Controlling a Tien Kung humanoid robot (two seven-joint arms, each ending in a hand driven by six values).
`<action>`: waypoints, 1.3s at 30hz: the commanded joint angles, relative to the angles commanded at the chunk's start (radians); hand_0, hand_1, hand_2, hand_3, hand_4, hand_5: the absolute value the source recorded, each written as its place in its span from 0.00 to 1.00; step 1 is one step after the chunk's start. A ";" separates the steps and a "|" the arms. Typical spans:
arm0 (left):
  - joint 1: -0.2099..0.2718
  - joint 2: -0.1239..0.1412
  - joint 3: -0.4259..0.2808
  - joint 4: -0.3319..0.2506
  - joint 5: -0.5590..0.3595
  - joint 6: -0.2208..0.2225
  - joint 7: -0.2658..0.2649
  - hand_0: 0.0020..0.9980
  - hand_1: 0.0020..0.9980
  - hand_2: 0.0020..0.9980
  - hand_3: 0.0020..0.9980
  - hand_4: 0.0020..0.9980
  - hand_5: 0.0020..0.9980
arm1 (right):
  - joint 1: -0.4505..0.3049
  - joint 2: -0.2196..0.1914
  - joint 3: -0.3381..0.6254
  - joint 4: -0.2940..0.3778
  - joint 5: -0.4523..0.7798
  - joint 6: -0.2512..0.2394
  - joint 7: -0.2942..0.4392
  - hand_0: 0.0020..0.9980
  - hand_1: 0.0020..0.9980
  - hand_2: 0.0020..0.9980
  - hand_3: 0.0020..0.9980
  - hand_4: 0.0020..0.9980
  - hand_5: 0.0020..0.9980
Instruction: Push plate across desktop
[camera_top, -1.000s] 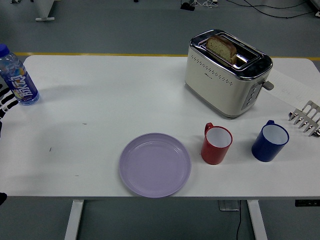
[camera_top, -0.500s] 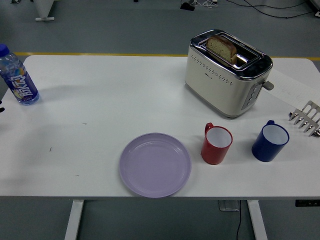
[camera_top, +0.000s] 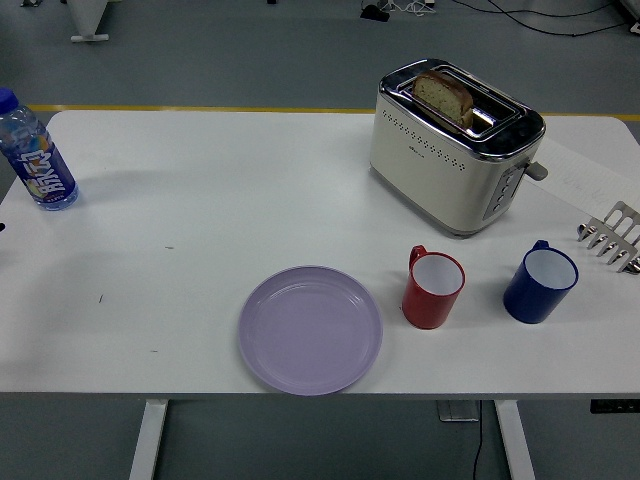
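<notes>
Head view: white table (camera_top: 200, 200)
Plate: lilac plate (camera_top: 310, 329) sitting at near edge, left of red mug (camera_top: 433, 288)
Hands: neither showing, state unknown
Toaster: cream toaster (camera_top: 455, 145) holding bread, far right

Edges and slots are hiding parts of several things.

The picture's right edge is cutting off the metal rack (camera_top: 610, 236), leaving only its near prongs showing, and it is also clipping the paper sheet (camera_top: 590, 178), whose far end is disappearing behind the toaster (camera_top: 450, 150). The toaster's slot is swallowing the lower half of the bread slice (camera_top: 444, 95), and the toaster's small print is staying too small to read. The bottle (camera_top: 35, 155) is showing a label too blurred to read. Just below the bottle, a tiny dark speck (camera_top: 2, 228) is poking in at the left edge; whether it is a fingertip cannot be told. The bottom edge is cutting off the table legs (camera_top: 148, 440).
</notes>
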 joint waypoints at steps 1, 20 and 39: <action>0.000 -0.001 -0.001 0.000 0.000 0.001 0.000 0.63 0.71 0.69 0.64 0.49 1.00 | 0.000 0.000 -0.001 0.000 0.001 0.000 0.000 0.56 0.55 0.66 0.59 0.35 0.40; -0.008 -0.019 -0.005 -0.005 -0.020 0.001 -0.006 0.64 0.71 0.69 0.64 0.50 1.00 | 0.011 0.000 0.003 -0.003 -0.001 -0.002 -0.003 0.56 0.55 0.66 0.59 0.34 0.40; -0.008 -0.013 -0.004 0.004 -0.020 0.007 -0.005 0.64 0.71 0.69 0.65 0.51 1.00 | 0.007 0.001 0.012 0.001 -0.005 -0.010 -0.010 0.56 0.55 0.66 0.59 0.34 0.39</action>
